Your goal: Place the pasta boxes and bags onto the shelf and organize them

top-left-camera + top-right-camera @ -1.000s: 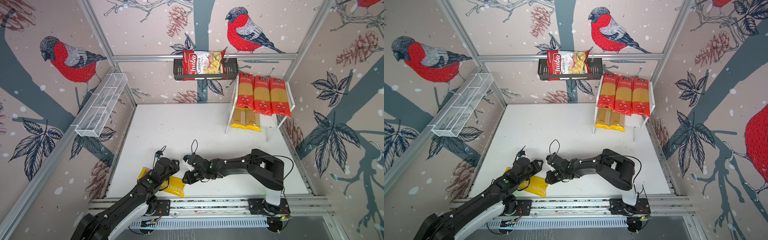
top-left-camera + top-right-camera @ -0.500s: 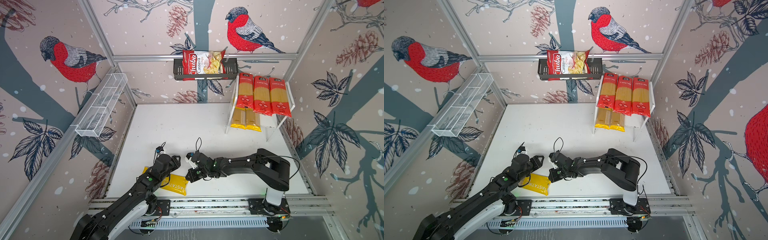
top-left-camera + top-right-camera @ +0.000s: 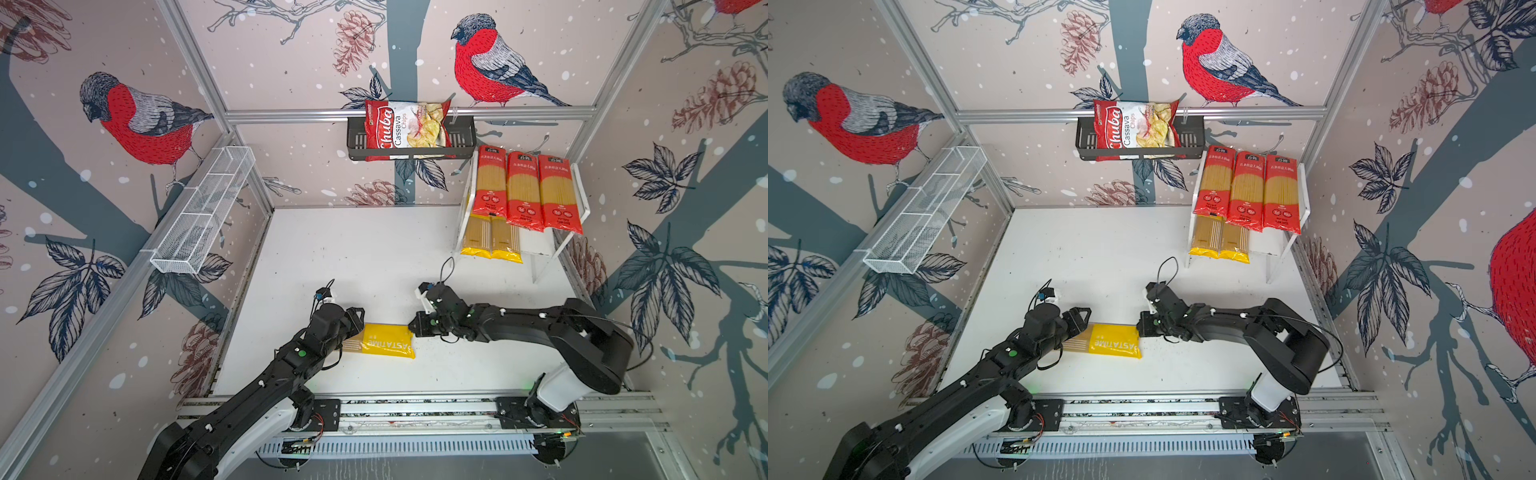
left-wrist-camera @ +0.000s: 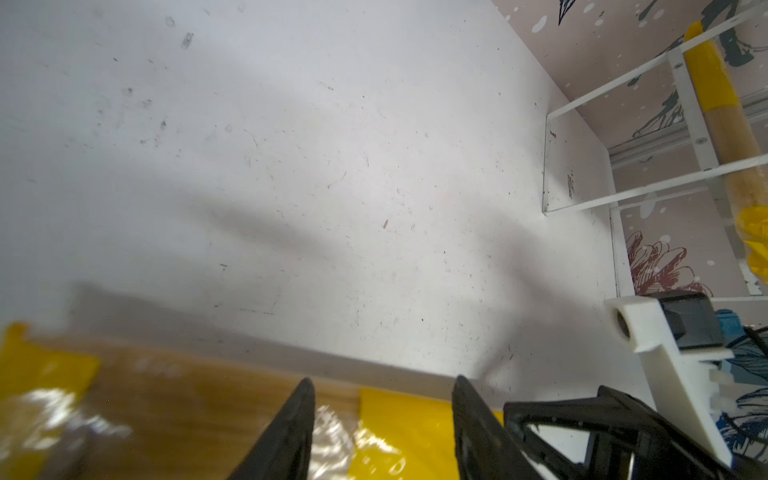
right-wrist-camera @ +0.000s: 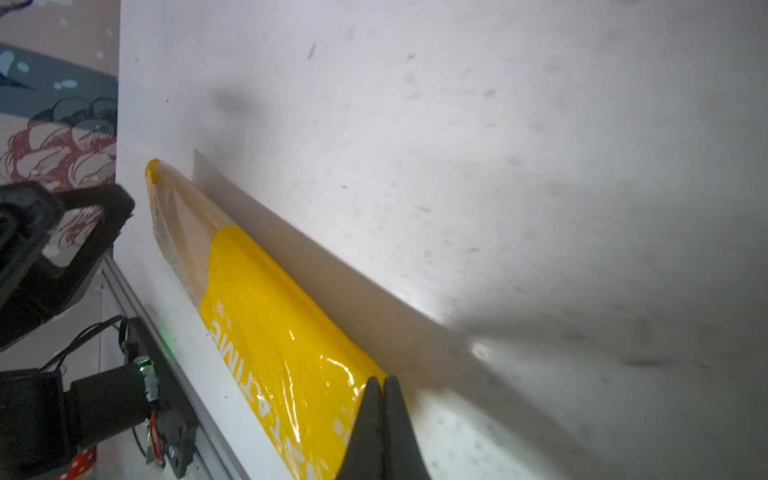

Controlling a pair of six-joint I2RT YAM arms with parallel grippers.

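One yellow PASTATIME packet (image 3: 386, 343) is not yet shelved; it lies on the near part of the surface (image 3: 353, 249). Over its left end, where the clear window is, my left end effector (image 3: 358, 322) hovers with jaws about half apart, gripping nothing that I can see. A second ago this packet lay slanted and more to the left; now it lies almost straight, left to right. At its right end the right end effector (image 3: 415, 328) has just closed fully, tips together at the packet's edge. Whether film is pinched there I cannot tell. At the far right, the shelf (image 3: 538, 245) carries three red packets (image 3: 523, 195) above and two yellow packets (image 3: 492, 243) below, with a free place beside them. I judge this closing is part of straightening the packet.
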